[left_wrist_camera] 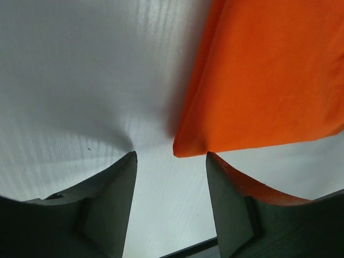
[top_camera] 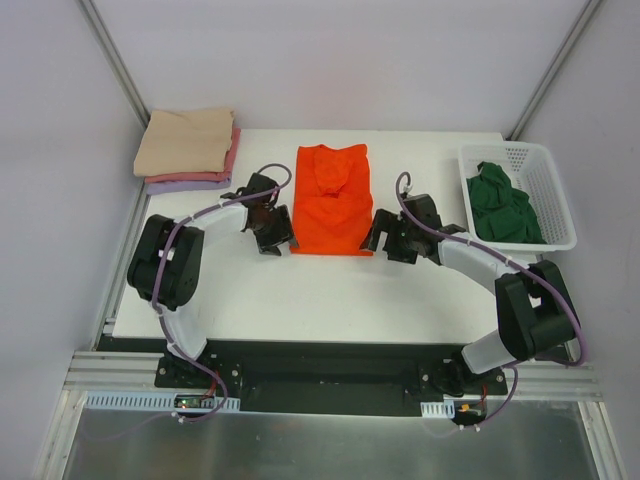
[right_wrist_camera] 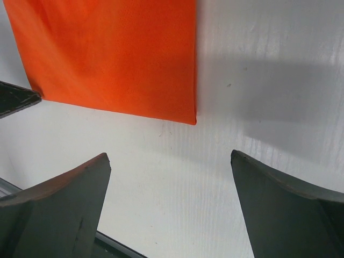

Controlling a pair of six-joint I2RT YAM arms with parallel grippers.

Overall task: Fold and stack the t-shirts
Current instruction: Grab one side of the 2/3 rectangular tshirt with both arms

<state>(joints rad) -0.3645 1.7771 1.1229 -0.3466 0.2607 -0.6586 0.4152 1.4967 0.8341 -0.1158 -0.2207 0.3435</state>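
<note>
Beside orange t-shirt (top_camera: 333,200), basket (top_camera: 552,186), folded stack (top_camera: 187,150)

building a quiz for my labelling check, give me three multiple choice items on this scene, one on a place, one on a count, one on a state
1. How many folded shirts are in the stack at the far left? A two; B three; C five.
2. Where is the dark green shirt? A on the stack; B under the orange shirt; C in the white basket.
3. How do the left tool and right tool stand? A both open and empty; B both shut on the orange shirt; C left shut, right open.

Key: 1 B, beige, pink and lavender layers show; 2 C, it lies crumpled inside the basket; 3 A, both wrist views show spread fingers gripping nothing.
</note>
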